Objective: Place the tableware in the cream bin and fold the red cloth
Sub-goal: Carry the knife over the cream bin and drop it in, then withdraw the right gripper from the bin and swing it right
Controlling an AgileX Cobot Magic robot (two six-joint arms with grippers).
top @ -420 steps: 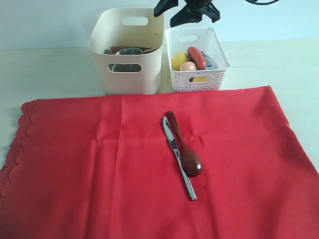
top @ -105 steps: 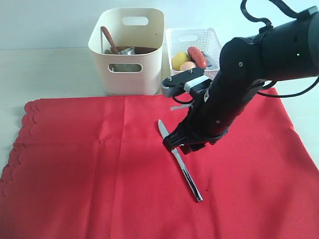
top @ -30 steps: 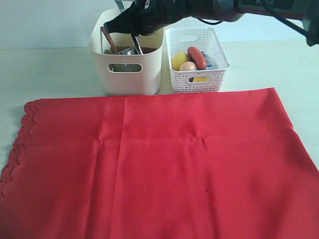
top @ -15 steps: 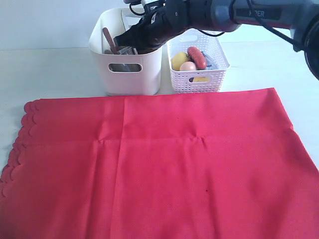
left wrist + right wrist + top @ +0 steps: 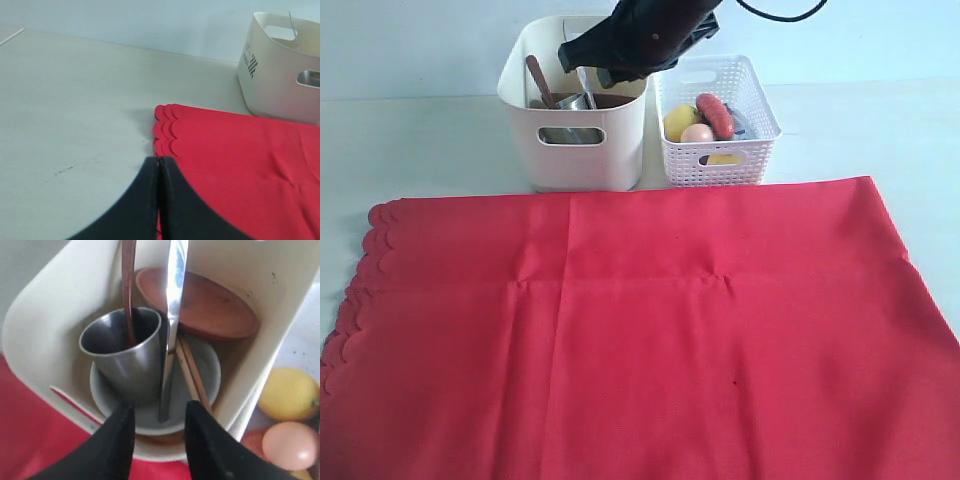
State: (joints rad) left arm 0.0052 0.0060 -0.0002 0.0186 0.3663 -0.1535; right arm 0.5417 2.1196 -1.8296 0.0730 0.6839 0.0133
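Binning looks done: right pincer apart over the knife in the bin at twelve o'clock of the cloth, left pincer together; folding next needs an edge gripped.

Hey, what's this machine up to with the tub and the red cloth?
A two-armed robot is clearing up. Its right gripper hangs open over the cream bin, where the steel knife stands free between the jaws, beside the cup, spoon and chopsticks. The red cloth lies flat, not yet folded. The left gripper, shut, is by the cloth's scalloped edge.
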